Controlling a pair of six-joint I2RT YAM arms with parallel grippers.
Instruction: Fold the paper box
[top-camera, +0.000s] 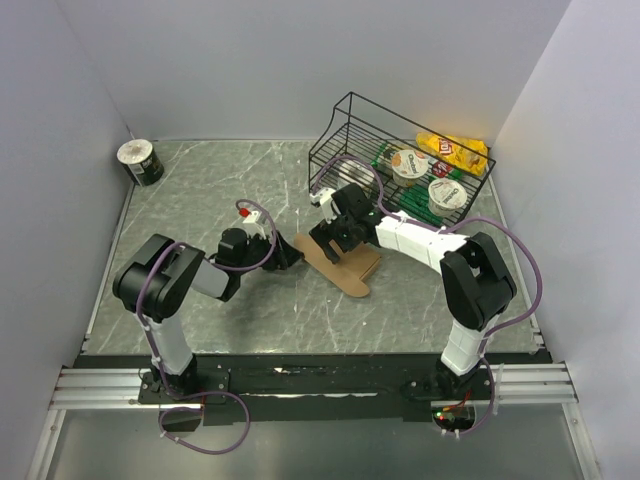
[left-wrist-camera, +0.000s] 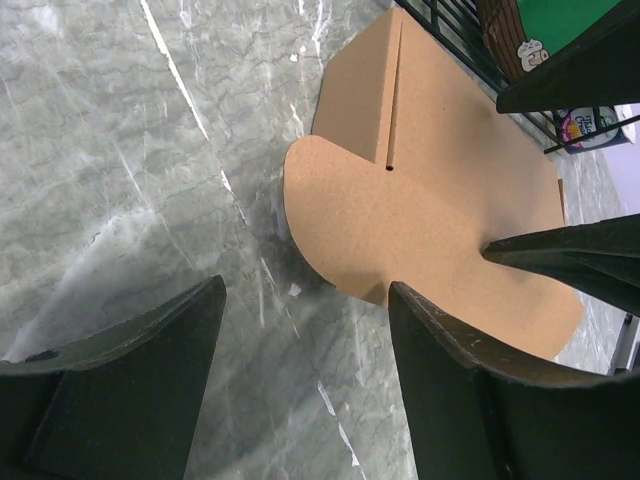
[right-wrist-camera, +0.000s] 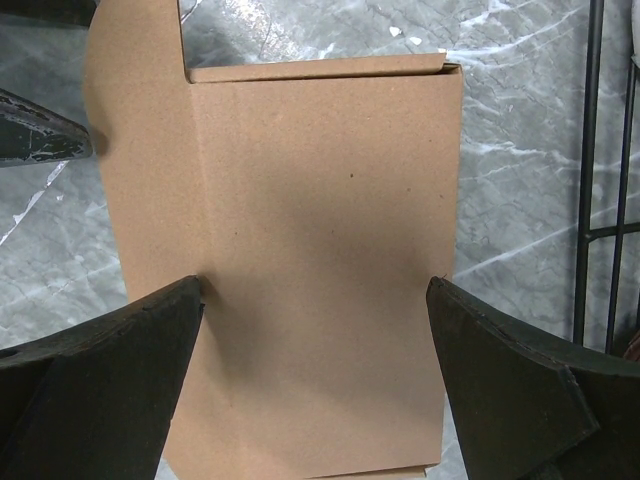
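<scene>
- while the left claw (top-camera: 293, 259) sits low over the table (top-camera: 200, 210), what lies ahead of it?
- the paper box (top-camera: 350, 272), flat near the middle of the table, just to that claw's right. its rounded flap (left-wrist-camera: 330, 200) points at the claw, close to the fingers but apart from them as far as i can see.
- and the claw itself?
- spread apart, with nothing between its fingers but bare table (the wrist view shows this plainly).
- how does the sheet lie?
- its long side runs from the left claw off to the right, slanting toward the near edge. the right claw (top-camera: 332, 243) is directly over it, so that arm is the nearer one.
- holding it?
- i'd judge not. its fingers stand wide, one near each long edge of the main panel, and the panel's length runs between them. whether they touch the cardboard i can't tell.
- farther right?
- the wire basket (top-camera: 345, 120) with snacks, just beyond the box.
- so the next move?
- my guess: the right claw pins the panel while the left slips under the flap and lifts it rightward.
</scene>
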